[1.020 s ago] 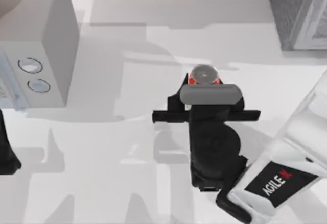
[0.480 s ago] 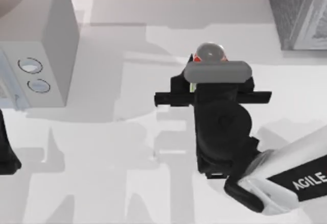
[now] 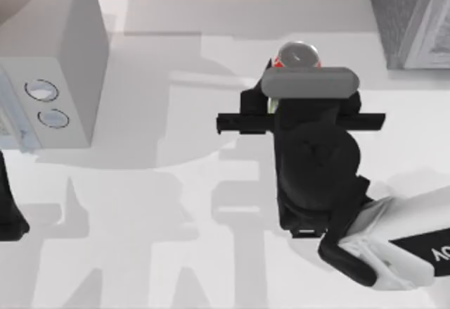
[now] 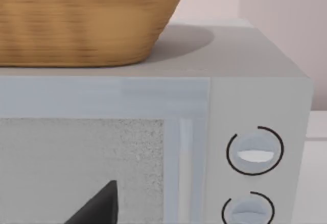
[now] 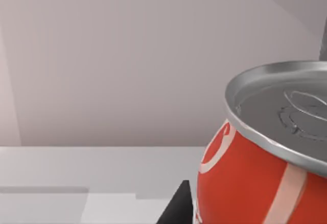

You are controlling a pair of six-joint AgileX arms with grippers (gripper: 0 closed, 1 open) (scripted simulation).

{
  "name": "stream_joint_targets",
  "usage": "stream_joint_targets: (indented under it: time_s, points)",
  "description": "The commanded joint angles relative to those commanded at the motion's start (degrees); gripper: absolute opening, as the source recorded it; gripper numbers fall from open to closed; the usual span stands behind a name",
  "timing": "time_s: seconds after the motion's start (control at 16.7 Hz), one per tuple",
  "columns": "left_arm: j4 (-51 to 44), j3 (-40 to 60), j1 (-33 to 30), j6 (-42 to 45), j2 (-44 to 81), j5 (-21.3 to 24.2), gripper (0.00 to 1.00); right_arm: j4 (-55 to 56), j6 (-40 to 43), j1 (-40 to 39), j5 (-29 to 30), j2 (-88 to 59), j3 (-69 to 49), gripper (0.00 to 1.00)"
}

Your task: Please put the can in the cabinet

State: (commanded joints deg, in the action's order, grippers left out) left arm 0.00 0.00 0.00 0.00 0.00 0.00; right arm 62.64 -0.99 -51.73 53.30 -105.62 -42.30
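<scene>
The can (image 3: 299, 54), red with a silver top, is held upright above the table right of the middle, toward the back. My right gripper (image 3: 302, 77) is shut on it from the near side, and its wrist hides the can's body in the top view. Close up in the right wrist view I see the can (image 5: 255, 183) with one dark finger (image 5: 176, 206) beside it. The cabinet (image 3: 411, 17), dark grey and speckled with a pale framed front, stands at the back right corner, to the right of the can. My left arm (image 3: 8, 210) stays parked at the left edge.
A smooth pale grey box (image 3: 49, 77) with two round knobs stands at the back left; the left wrist view shows its front (image 4: 255, 152) close up and a woven basket (image 4: 87, 20) on top of it. Bare white table lies between this box and the right arm.
The right gripper has carried the can toward the back and right, closer to the cabinet, and the can's top looks larger. The left arm has not moved.
</scene>
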Motion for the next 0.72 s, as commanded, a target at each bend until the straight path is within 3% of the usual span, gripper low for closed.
stream_joint_targets:
  time_s: [0.24,0.72]
  points:
    - [0.0,0.0,0.0,0.0,0.0,0.0,1.0,-0.9,0.0,0.5,-1.5,1.3,0.6,0.0]
    - [0.0,0.0,0.0,0.0,0.0,0.0,1.0,-16.7,0.6,12.9,-15.4,26.8,11.4,0.0]
